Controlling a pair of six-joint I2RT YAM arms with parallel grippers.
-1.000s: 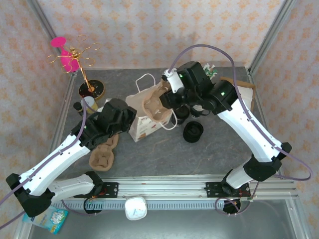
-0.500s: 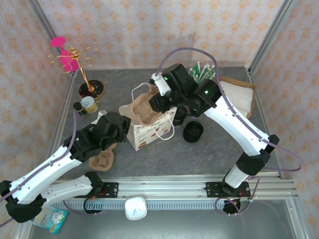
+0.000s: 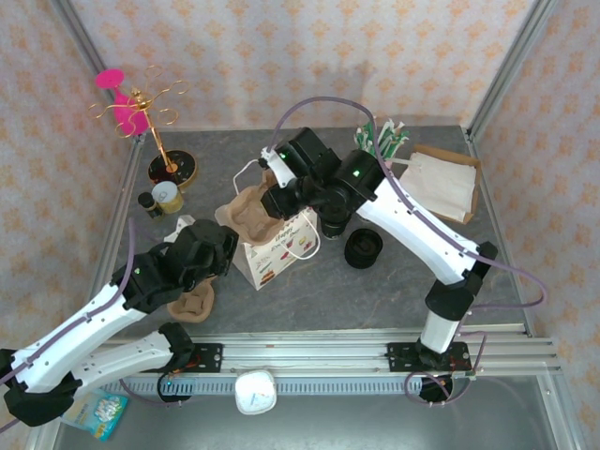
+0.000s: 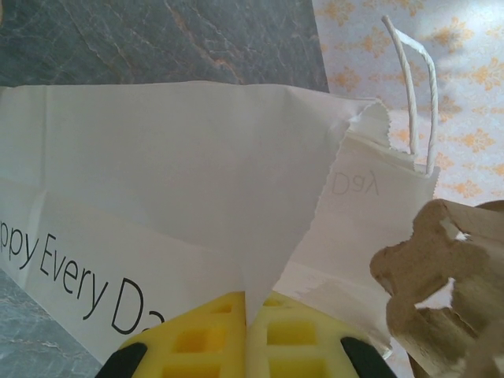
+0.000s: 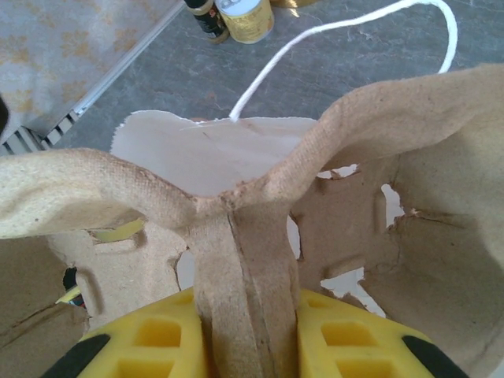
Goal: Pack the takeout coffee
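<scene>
Two pinches: left gripper (image 4: 246, 315) nips the white paper bag (image 4: 157, 181), printed "ppy Every Da"; right gripper (image 5: 244, 315) clamps the empty pulp cup carrier (image 5: 236, 228) at the bag's 11 o'clock.

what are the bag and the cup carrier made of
The bag is thin white paper with a matte finish: it creases sharply, has a sawtooth-cut top edge and carries printed lettering. The carrier looks like moulded paper pulp, tan and matte: its surface is rough and fibrous, with ragged edges at the cut-outs.
</scene>
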